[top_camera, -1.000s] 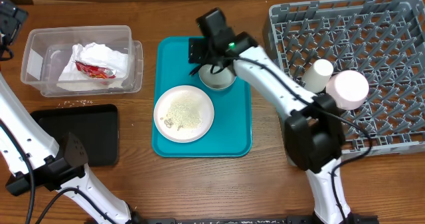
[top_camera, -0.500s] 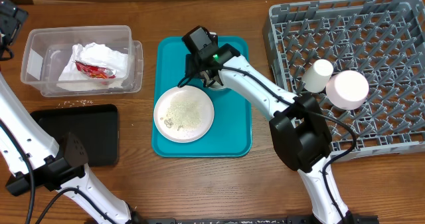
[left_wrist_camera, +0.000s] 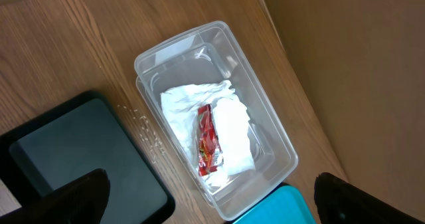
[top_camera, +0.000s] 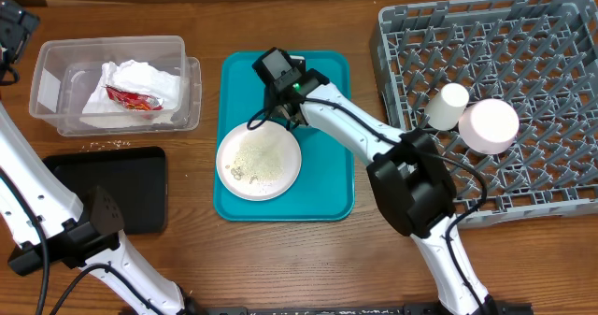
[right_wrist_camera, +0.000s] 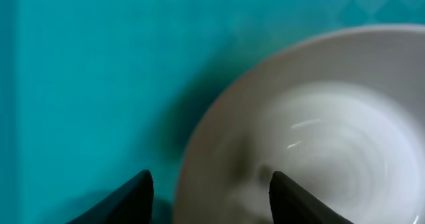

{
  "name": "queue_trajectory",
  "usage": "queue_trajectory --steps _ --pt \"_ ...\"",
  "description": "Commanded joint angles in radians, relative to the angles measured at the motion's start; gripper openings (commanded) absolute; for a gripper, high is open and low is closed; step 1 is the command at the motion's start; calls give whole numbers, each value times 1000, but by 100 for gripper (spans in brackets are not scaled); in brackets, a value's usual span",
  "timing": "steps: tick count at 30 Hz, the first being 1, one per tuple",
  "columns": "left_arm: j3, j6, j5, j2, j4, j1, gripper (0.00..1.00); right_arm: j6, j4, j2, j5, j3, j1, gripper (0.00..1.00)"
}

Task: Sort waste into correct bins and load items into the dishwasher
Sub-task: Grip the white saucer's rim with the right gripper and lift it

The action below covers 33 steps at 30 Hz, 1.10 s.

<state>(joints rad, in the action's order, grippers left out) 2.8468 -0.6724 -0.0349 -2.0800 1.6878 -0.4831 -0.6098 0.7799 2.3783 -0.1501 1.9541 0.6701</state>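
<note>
My right gripper (right_wrist_camera: 219, 197) is low over the teal tray, open, astride the rim of the grey bowl (right_wrist_camera: 319, 137). One fingertip (right_wrist_camera: 133, 201) is outside the bowl and the other is inside, with a gap still showing. In the overhead view that gripper (top_camera: 283, 95) hides the bowl. The white plate (top_camera: 259, 159) holds rice bits just in front. The clear tub (top_camera: 56, 67) contains the white napkin (top_camera: 131, 81) and red wrapper (top_camera: 134, 97). My left gripper (left_wrist_camera: 216, 204) hangs wide open and empty, high above the tub (left_wrist_camera: 265, 111) and black tray (left_wrist_camera: 73, 157).
The teal tray (top_camera: 332, 179) sits mid-table. The grey dish rack (top_camera: 523, 44) at the right holds a white cup (top_camera: 451, 105) and a pink-white bowl (top_camera: 491, 125). The black tray (top_camera: 131, 189) lies front left, with loose rice bits (top_camera: 107, 145) on the wood behind it.
The right gripper has moved toward the front, down onto the grey bowl, now covering it from overhead, and its jaws have narrowed. The left arm has not moved.
</note>
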Motion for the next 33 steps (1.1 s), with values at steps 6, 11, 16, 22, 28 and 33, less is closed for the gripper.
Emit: queue_trajectory --steps 6,11,16,22,28,33 --pt "0 22 -10 -13 2 6 100 -13 4 7 -30 3 3 46" --pt "0 22 -10 -13 2 6 100 -13 32 6 -29 32 3 36" --pt "0 22 -10 -13 2 6 100 -13 38 6 -29 38 3 35" --pt "0 22 -10 -13 2 6 100 -11 42 6 -5 47 3 36" --pt "0 22 -10 -13 2 6 100 -10 79 6 -6 92 3 45" --pt "0 22 -10 -13 2 6 100 14 98 6 -6 123 3 42"
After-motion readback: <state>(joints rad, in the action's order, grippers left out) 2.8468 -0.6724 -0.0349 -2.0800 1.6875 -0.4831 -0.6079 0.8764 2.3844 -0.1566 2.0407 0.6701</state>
